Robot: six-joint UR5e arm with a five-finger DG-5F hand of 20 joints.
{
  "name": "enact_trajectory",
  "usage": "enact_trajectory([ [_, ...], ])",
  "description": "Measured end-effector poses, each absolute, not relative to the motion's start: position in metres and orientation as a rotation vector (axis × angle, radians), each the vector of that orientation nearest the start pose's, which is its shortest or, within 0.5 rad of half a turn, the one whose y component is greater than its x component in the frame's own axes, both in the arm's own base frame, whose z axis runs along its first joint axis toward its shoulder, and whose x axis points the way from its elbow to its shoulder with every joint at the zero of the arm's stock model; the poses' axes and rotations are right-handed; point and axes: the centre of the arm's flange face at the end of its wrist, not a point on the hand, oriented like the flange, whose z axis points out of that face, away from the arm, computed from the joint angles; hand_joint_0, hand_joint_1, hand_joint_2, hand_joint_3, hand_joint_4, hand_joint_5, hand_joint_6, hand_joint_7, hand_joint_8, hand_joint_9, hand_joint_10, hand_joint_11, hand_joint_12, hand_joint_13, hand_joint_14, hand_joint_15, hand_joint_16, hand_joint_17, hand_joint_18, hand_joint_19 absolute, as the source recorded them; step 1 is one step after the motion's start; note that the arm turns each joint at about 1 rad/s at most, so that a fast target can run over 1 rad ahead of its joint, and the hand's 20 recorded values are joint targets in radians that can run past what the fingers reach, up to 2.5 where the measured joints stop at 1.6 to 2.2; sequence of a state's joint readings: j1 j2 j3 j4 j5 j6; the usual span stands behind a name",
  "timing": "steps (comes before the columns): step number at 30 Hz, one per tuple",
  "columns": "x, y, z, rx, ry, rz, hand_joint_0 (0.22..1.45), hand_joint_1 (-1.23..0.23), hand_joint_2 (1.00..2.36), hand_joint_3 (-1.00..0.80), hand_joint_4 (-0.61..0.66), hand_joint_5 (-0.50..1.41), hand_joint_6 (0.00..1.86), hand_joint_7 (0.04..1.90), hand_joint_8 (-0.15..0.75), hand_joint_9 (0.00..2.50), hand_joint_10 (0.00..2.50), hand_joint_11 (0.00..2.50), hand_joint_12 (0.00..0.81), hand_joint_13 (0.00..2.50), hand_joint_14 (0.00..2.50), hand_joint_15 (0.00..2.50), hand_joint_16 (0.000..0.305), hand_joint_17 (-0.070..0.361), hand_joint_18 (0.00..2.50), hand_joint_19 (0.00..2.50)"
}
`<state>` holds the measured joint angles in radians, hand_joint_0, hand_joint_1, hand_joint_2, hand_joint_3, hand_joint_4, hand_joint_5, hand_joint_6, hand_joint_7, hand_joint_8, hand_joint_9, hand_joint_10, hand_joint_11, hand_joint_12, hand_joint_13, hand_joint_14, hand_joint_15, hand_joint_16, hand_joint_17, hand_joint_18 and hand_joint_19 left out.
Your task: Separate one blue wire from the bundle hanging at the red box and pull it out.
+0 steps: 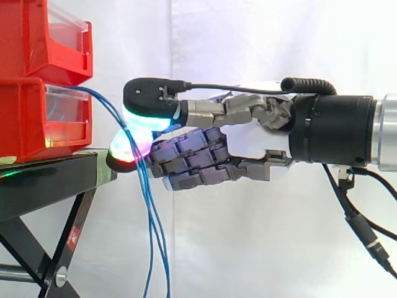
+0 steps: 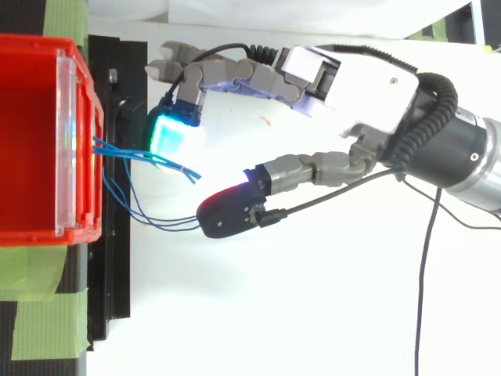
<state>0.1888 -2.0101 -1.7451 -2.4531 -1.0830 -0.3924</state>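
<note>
The hand (image 1: 248,133) reaches in level from the right and stands partly open. Its thumb (image 2: 227,215) and its fingertips (image 2: 172,135) are spread apart rather than closed together, and the fingers are only gently bent. The blue wires (image 1: 151,205) come out of the clear front of the lower red bin (image 1: 25,118), which sits on the black stand (image 1: 43,180) under a second red bin (image 1: 37,37). In the side view the wires arch out to the right and then drop. Their long axis is close to vertical, running down past the stand to the bottom edge. On the way down they cross between the upper cyan-glowing pad and the lower red-glowing one. From above, the strands fan out to the right from the bin into the gap between thumb and fingers. One loose end points toward the palm, and two strands loop round to touch the tip of the thumb's black pad. No strand looks pinched.
</note>
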Motion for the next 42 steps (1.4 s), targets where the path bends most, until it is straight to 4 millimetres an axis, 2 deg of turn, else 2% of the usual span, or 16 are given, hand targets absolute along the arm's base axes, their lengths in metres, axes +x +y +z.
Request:
enact_trajectory([
  [27, 0.625, -0.063, 0.226, 1.023, 1.117, 0.738, 0.6, -0.73, 1.0, -0.5, 0.29, -0.16, 0.5, 1.22, 0.312, 0.3, 0.0, 0.05, 0.373, 0.07, 0.0, 0.05, 0.06, 0.135, 0.07, 0.11],
  [34, 0.627, -0.062, 0.217, 1.013, 1.147, 0.751, 0.6, -0.72, 1.0, -0.5, 0.29, -0.16, 0.5, 1.22, 0.312, 0.3, 0.0, 0.05, 0.372, 0.07, 0.0, 0.04, 0.06, 0.135, 0.08, 0.12],
  [42, 0.627, -0.061, 0.216, 1.024, 1.142, 0.79, 0.6, -0.73, 1.0, -0.5, 0.29, -0.16, 0.5, 1.22, 0.312, 0.3, 0.0, 0.05, 0.372, 0.07, 0.0, 0.04, 0.06, 0.135, 0.08, 0.12],
])
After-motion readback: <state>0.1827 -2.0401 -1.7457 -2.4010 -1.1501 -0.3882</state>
